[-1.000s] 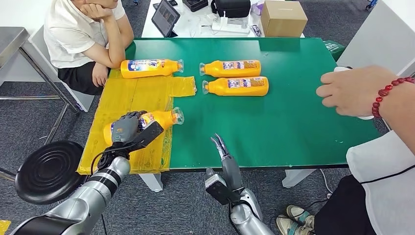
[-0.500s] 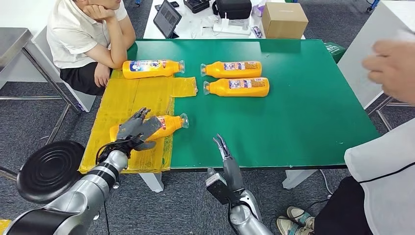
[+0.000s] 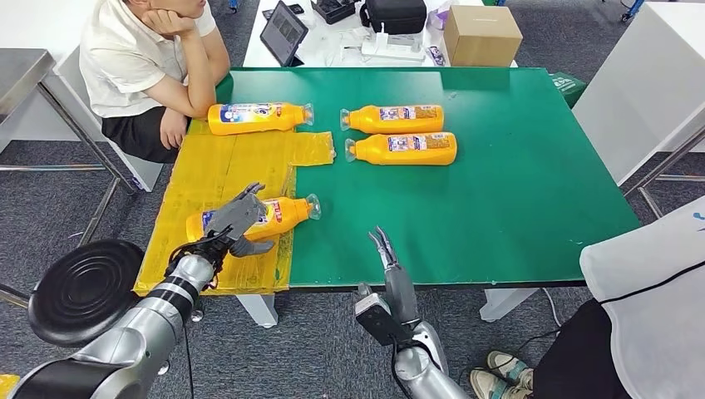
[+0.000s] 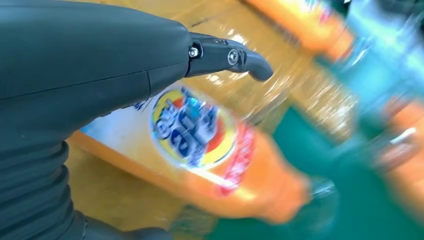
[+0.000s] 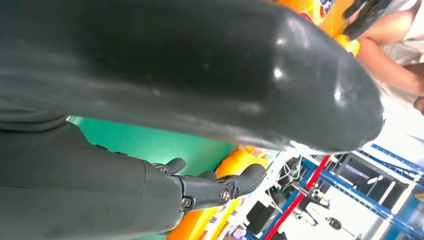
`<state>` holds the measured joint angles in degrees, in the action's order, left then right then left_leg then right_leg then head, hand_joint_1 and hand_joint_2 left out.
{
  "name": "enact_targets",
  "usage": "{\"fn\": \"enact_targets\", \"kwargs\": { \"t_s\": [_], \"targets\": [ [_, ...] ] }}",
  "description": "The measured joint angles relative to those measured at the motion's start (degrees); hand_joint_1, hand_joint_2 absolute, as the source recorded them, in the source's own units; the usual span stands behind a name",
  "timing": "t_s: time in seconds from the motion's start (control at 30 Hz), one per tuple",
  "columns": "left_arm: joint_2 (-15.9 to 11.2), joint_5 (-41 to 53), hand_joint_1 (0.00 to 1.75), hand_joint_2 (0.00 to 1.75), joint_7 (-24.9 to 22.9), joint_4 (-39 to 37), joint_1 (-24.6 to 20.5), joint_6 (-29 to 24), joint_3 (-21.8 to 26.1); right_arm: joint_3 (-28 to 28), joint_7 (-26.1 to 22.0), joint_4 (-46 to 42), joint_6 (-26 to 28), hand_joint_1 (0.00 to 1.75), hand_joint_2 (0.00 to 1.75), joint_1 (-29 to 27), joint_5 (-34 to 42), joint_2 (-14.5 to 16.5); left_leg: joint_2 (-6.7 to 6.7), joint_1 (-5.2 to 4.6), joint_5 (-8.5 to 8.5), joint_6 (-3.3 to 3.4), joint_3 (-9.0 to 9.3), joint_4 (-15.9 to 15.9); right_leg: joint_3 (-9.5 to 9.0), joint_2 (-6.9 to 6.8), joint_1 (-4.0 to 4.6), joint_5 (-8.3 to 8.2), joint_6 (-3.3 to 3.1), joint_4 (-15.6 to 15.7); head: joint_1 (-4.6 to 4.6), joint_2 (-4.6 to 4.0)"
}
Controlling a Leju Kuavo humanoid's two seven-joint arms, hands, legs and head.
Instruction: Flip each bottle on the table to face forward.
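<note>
Fingers [image 3: 246,199] of the left hand [image 3: 235,219] are seen spread apart over the rear part of the nearest bottle [image 3: 274,216], with nothing grasped; whether the bottle is touched cannot be told. In the left wrist view, that bottle [image 4: 210,165] is shown lying on its side with its printed label turned up (the far part of that view is blurred). The bottle is laid across the edge where the yellow sheet [image 3: 212,179] meets the green table [image 3: 499,191], its clear cap pointing toward the green surface.

The right hand [image 3: 387,253] is held at the near edge of the table, its fingers straight, close together and pointing forward, with nothing in it.

Farther back, a second bottle [image 3: 259,117] is laid on its side at the far end of the yellow sheet. Two more bottles [image 3: 391,117] [image 3: 401,148] are laid side by side on the green surface, parallel and nearly touching, caps pointing left. All four are orange.

A person [image 3: 141,58] is seated at the far left corner of the table, an arm resting on it. A cardboard box [image 3: 481,34] is placed on a white table behind.
</note>
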<state>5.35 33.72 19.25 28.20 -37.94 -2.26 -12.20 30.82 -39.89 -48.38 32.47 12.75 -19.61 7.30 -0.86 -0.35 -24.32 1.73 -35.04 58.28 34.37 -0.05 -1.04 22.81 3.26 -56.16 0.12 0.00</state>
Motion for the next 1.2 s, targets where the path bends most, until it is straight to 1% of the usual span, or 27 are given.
{"fn": "enact_targets", "kwargs": {
  "t_s": [0.07,0.13,0.2,0.27,0.33,0.4,0.47,0.53,0.63,0.73,0.93,1.03,1.2],
  "targets": [
    [0.9,-10.1,0.00,1.75,2.2,5.4,3.6,0.7,1.3,0.2,0.0,-1.4,-0.4,0.00,0.00,-0.5,1.5,-0.5,0.01,0.00,-0.01,0.00,-0.10,0.0,0.11,0.01,0.00,0.00,0.00,0.0,0.01,0.00],
    [1.4,-20.6,0.00,1.75,1.9,12.9,7.8,1.1,2.1,0.2,0.0,-3.5,-1.3,0.00,0.87,-1.3,3.1,-1.2,0.04,0.00,-0.02,-0.01,-0.23,0.0,0.23,0.03,0.00,0.00,0.00,0.0,0.02,0.00],
    [1.5,-26.9,0.00,1.75,1.2,21.2,11.8,-2.5,2.3,-0.2,-0.1,-5.7,-1.4,0.00,1.75,-2.2,2.9,-2.1,0.08,0.00,-0.03,-0.02,-0.35,0.0,0.36,0.05,0.00,0.00,0.00,0.0,0.02,0.00],
    [1.3,-28.6,0.00,1.75,1.1,28.7,15.1,-8.6,2.1,-1.4,0.1,-7.3,0.3,0.00,1.75,-3.0,-0.3,-3.1,0.08,0.00,-0.04,-0.03,-0.45,0.0,0.46,0.05,0.00,0.00,0.00,0.0,0.01,0.00],
    [0.9,-29.4,0.00,1.75,1.5,35.7,18.4,-13.6,1.8,-3.4,1.9,-8.0,3.3,0.00,1.75,-3.5,-7.9,-4.5,0.04,-0.01,-0.05,-0.03,-0.50,0.0,0.51,0.04,0.00,0.01,0.01,0.0,-0.01,0.00],
    [0.6,-30.5,0.00,1.75,1.7,42.0,21.7,-15.6,1.3,-6.6,6.7,-7.9,5.9,0.00,1.75,-3.6,-20.1,-6.3,-0.03,-0.02,-0.06,-0.02,-0.53,0.0,0.52,0.01,-0.02,0.03,0.02,0.0,-0.01,0.00],
    [0.5,-31.1,0.00,1.75,2.1,47.0,24.8,-16.3,0.3,-10.6,12.3,-6.9,6.9,0.00,1.75,-2.9,-32.4,-8.6,-0.05,-0.05,-0.07,0.00,-0.57,0.0,0.52,0.00,-0.05,0.02,0.03,0.1,0.00,0.00],
    [0.6,-31.0,0.00,1.75,3.4,50.6,27.4,-17.8,-0.7,-14.6,15.5,-4.3,7.1,0.00,1.75,-1.2,-39.7,-11.0,-0.05,-0.12,-0.06,0.03,-0.58,0.0,0.53,0.01,-0.12,0.00,0.06,0.1,-0.01,0.00],
    [0.9,-30.1,0.00,1.75,5.9,54.5,30.4,-20.4,-2.5,-19.4,16.2,0.6,7.1,0.00,1.75,2.3,-43.2,-14.3,-0.05,-0.19,-0.03,0.08,-0.58,0.0,0.52,0.01,-0.18,-0.04,0.10,0.1,0.03,0.00],
    [1.1,-29.5,0.00,1.75,7.1,56.7,31.9,-21.7,-4.2,-21.9,17.5,5.4,7.1,0.00,1.75,6.1,-45.5,-16.5,0.01,-0.21,-0.03,0.09,-0.57,0.0,0.52,0.03,-0.18,-0.08,0.14,0.1,-0.01,0.00],
    [1.2,-29.8,0.00,1.75,6.8,58.4,33.8,-21.3,-7.0,-22.5,23.4,14.6,6.6,0.00,1.75,13.1,-50.4,-19.4,-0.03,-0.13,-0.01,0.07,-0.55,0.0,0.53,0.02,-0.13,-0.08,0.13,0.0,-0.02,0.00],
    [1.2,-29.9,0.00,1.75,6.7,58.7,34.4,-21.2,-7.8,-22.5,24.2,17.4,6.4,0.00,1.75,15.2,-50.9,-20.5,-0.02,-0.12,-0.01,0.06,-0.56,0.0,0.53,0.03,-0.13,-0.07,0.13,0.0,-0.02,0.00],
    [1.2,-30.0,0.00,1.75,6.5,58.7,34.8,-20.6,-8.7,-22.5,25.2,20.2,5.3,0.00,1.75,17.1,-52.2,-21.0,-0.04,-0.13,-0.02,0.07,-0.59,0.0,0.53,0.02,-0.14,-0.06,0.13,0.0,-0.02,0.00]
  ]
}}
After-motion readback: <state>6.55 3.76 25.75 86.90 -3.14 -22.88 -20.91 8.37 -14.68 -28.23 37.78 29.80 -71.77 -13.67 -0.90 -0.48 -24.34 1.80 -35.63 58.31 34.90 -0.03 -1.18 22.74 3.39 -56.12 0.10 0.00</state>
